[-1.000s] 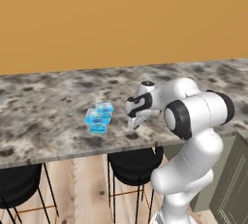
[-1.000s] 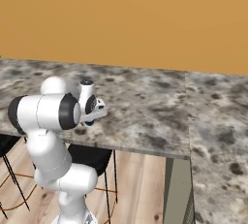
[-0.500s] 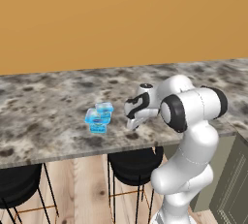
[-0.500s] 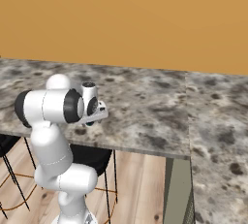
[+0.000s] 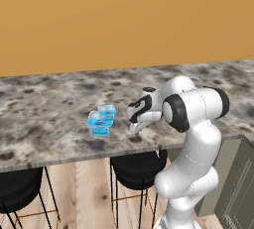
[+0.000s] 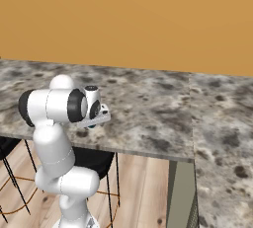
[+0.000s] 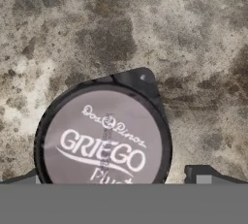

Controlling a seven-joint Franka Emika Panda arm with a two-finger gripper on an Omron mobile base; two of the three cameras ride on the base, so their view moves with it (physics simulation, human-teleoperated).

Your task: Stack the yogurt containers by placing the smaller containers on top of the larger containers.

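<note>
A tiny dark round yogurt cup (image 7: 104, 140) with a grey "Griego" lid stands on the marbled counter (image 7: 193, 48). My gripper (image 7: 111, 179) is right above it, open, with one fingertip (image 7: 198, 175) on each side of the cup and not touching it. In the left base view the gripper (image 5: 134, 125) points down at the counter near its front edge. To its left stands the wide light-blue tub (image 5: 98, 121), and the small light-blue cup (image 5: 107, 109) sits close at that tub's back right. In the right base view the hand (image 6: 94, 116) hangs low over the counter.
The counter's front edge (image 5: 74, 156) runs just below the tubs and the hand. Black bar stools (image 5: 134, 166) stand under it. An orange wall (image 5: 124, 20) rises behind the counter. A grey cabinet (image 6: 183, 192) closes off the counter's right end.
The hand has sunk a little toward the counter and shifted slightly left, and the elbow has swung out. The jaws have stayed open. The blue tubs have not moved.
</note>
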